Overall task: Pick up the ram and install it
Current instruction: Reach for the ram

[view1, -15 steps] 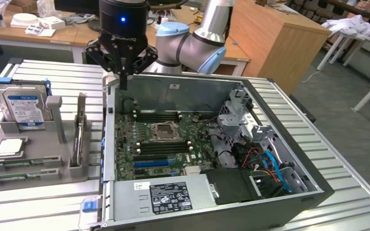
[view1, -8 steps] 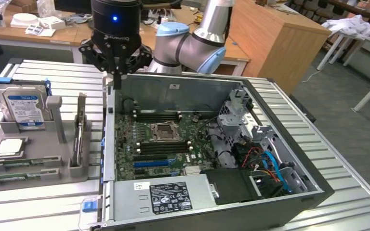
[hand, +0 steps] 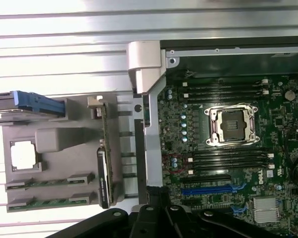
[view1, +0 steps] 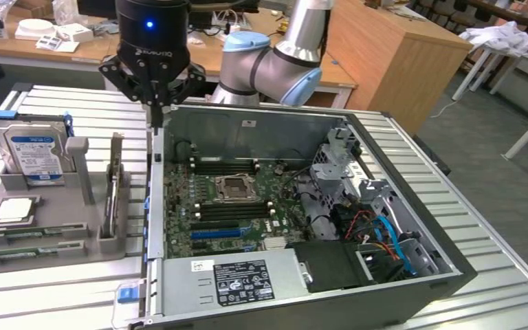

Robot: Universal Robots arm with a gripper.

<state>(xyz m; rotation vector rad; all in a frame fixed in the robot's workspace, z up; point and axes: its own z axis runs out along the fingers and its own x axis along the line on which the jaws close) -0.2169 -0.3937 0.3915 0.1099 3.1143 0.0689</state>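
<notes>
Two ram sticks, thin green boards, lie flat in slots along one edge of the grey fixture tray (view1: pixel 62 247); one ram stick (view1: pixel 27 236) (hand: pixel 49 182) is beside the other (view1: pixel 24 254) (hand: pixel 47 202). My black gripper (view1: pixel 157 115) (hand: pixel 158 203) hangs shut and holds nothing. It hovers over the open computer case's wall (view1: pixel 154 179), between the tray and the motherboard (view1: pixel 236 199). The black memory slots (view1: pixel 223 165) (hand: pixel 223 89) flank the processor socket (view1: pixel 234 184) (hand: pixel 232 125).
On the tray stand a silver hard drive with a blue label (view1: pixel 33 152), a square processor chip (view1: pixel 14 210) (hand: pixel 24 154) and an upright card on edge (view1: pixel 115 185) (hand: pixel 105 148). Cables and a drive cage (view1: pixel 374 220) fill the case's side at the exterior view's right.
</notes>
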